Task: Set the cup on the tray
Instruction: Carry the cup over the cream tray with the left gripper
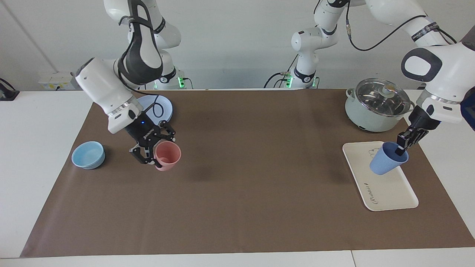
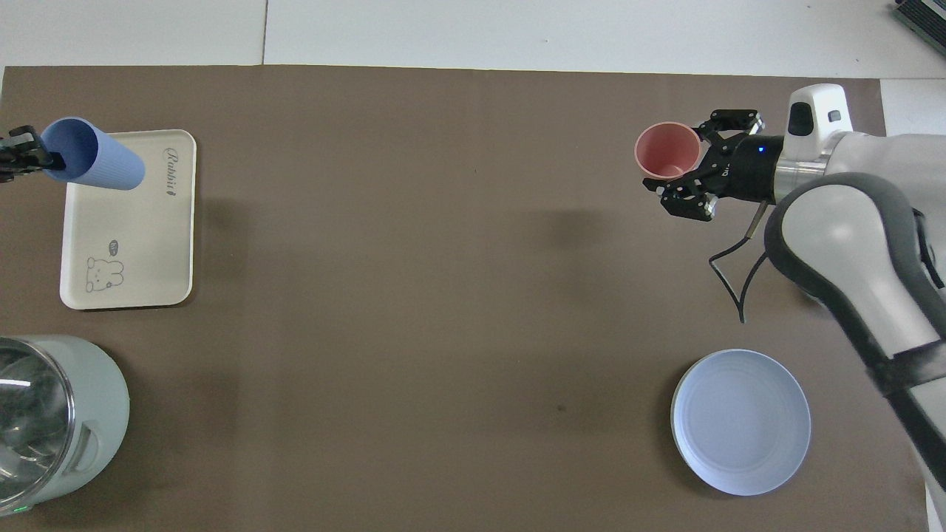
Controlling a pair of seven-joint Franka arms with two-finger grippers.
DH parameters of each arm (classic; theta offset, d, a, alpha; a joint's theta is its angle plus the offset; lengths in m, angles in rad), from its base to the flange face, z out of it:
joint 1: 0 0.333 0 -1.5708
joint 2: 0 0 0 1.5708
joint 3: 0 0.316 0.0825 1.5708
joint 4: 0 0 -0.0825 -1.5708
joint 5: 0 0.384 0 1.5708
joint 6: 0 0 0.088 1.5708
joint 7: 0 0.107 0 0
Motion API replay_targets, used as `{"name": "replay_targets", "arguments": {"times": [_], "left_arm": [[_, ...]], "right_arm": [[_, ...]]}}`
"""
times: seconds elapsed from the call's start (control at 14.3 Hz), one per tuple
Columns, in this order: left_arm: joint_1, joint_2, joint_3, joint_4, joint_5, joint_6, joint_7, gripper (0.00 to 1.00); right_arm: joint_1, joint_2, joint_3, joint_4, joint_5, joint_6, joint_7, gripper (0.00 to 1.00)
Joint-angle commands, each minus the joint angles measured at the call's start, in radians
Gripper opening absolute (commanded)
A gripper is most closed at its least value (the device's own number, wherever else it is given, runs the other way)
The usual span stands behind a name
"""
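Observation:
The periwinkle-blue cup (image 1: 384, 163) hangs tilted in the air over the cream-white tray (image 1: 386, 189), above the tray's half farther from the robots. My left gripper (image 1: 400, 150) is shut on its rim. In the overhead view the cup (image 2: 96, 159) lies across the tray's (image 2: 133, 236) lettered end, with the left gripper (image 2: 37, 159) at the picture's edge. My right gripper (image 1: 157, 155) is at the right arm's end of the table. It is spread wide around a pink tumbler (image 1: 169, 157) and holds it above the mat; both show overhead, the gripper (image 2: 680, 177) and the tumbler (image 2: 665, 148).
A pale green pot with a glass lid (image 1: 378, 105) stands beside the tray, nearer the robots. A round blue plate (image 2: 740, 421) lies near the right arm's base. A light-blue bowl (image 1: 88, 155) sits beside the right gripper. A brown mat (image 1: 241, 167) covers the table.

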Motion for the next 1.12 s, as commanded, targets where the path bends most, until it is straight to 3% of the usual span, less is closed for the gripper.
{"name": "replay_targets", "arguments": {"times": [0.0,0.14,0.28,0.49,0.63,0.7,0.91,0.98,1.05], "left_arm": [[0.052,-0.058,-0.017,-0.151,0.02,0.136,0.094,0.0],[0.058,-0.054,-0.017,-0.221,0.018,0.244,0.101,0.0],[0.06,-0.05,-0.017,-0.275,0.015,0.324,0.102,0.0],[0.069,-0.001,-0.017,-0.273,0.006,0.36,0.101,0.0],[0.078,0.04,-0.017,-0.263,-0.091,0.362,0.101,0.0],[0.092,0.063,-0.017,-0.247,-0.151,0.36,0.102,0.0],[0.093,0.074,-0.017,-0.224,-0.155,0.345,0.104,0.0],[0.092,0.074,-0.017,-0.222,-0.153,0.342,0.102,0.15],[0.09,0.076,-0.015,-0.222,-0.153,0.339,0.104,0.72]], "right_arm": [[-0.06,0.043,0.012,-0.003,0.194,0.016,-0.138,0.0],[-0.083,0.08,0.011,-0.003,0.383,0.015,-0.248,0.0],[-0.123,0.117,0.012,-0.002,0.439,0.003,-0.325,0.0],[-0.16,0.16,0.012,-0.002,0.547,-0.028,-0.42,0.0],[-0.232,0.235,0.012,0.01,0.641,-0.126,-0.596,0.0],[-0.24,0.243,0.012,0.009,0.655,-0.143,-0.636,0.0],[-0.244,0.247,0.011,-0.003,0.658,-0.149,-0.658,0.0],[-0.26,0.249,0.012,-0.012,0.66,-0.16,-0.683,0.0],[-0.266,0.255,0.012,-0.02,0.666,-0.174,-0.703,0.0]]}}
